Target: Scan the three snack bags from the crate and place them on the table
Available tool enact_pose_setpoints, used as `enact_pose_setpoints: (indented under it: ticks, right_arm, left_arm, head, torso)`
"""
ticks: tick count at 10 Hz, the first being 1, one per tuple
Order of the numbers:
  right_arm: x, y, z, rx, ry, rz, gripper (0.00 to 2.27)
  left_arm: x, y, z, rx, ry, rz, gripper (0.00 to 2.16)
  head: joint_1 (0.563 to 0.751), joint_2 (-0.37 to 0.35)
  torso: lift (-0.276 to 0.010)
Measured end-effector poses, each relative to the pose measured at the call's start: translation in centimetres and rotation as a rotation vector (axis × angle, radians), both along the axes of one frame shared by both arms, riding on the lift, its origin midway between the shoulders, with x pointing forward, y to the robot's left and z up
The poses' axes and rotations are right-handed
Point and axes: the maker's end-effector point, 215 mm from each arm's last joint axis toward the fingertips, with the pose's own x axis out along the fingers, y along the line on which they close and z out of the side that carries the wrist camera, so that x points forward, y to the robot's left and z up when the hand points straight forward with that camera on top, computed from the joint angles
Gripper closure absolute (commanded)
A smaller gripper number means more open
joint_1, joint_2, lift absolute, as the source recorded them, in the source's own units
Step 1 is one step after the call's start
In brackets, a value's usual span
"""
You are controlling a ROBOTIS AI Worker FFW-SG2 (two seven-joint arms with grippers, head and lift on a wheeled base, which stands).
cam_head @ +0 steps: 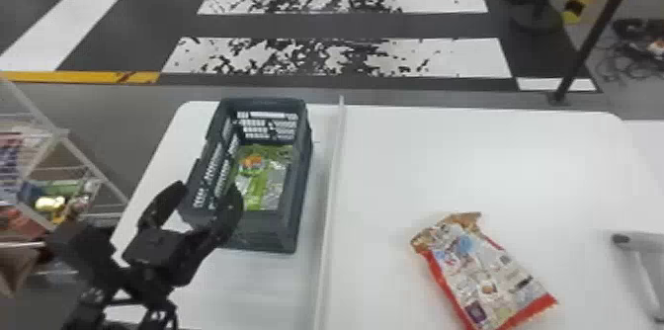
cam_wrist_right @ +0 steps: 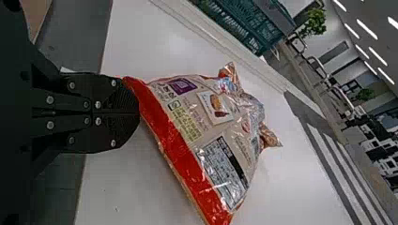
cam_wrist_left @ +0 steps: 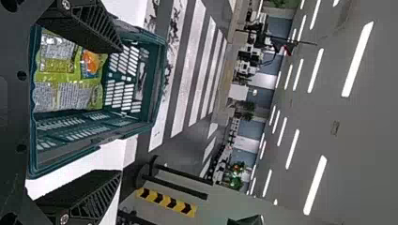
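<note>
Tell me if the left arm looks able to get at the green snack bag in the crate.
Probably yes: the left claw is open near the lidless crate and nothing seems to cover the green bag, though the crate's wall may need clearing first.

White stripes [cam_head: 474, 57] cross the dark floor [cam_head: 346, 25] across the top of the head view, with a yellow line [cam_head: 74, 77] at left. A wire rack [cam_head: 61, 133] fills the left edge; in the left wrist view, strip lights [cam_wrist_left: 314, 185] line the grey ceiling [cam_wrist_left: 366, 117].
</note>
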Motion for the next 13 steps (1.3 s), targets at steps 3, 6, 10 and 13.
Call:
enact_pose_setpoints:
  ticks: [3, 6, 10, 13]
  right_arm:
    - [-1.3, 4.2, 1.4, 0.077, 0.010, 0.068, 2.17]
    - [-0.6, 2.9, 3.6, 0.027, -0.070, 0.024, 2.17]
    - [2.8, -3.9, 4.6, -0.089, -0.144, -0.089, 2.17]
    - [2.6, -4.0, 2.1, -0.131, -0.124, -0.071, 2.17]
  left_arm:
    - [0.1, 0.0, 0.0, -0.001, -0.002, 0.000, 0.08]
    - [-0.2, -0.3, 0.0, -0.003, -0.003, -0.009, 0.08]
    - [-0.6, -0.3, 0.5, 0.003, -0.016, -0.007, 0.08]
    - [-0.9, -0.5, 0.9, 0.005, -0.029, -0.011, 0.08]
  head:
    - [0.695, 0.230]
    - [0.695, 0.218]
    - [0.695, 0.077]
    - [0.695, 0.061]
  torso:
    - [-0.037]
    - [-0.037]
    - [-0.037]
    - [-0.037]
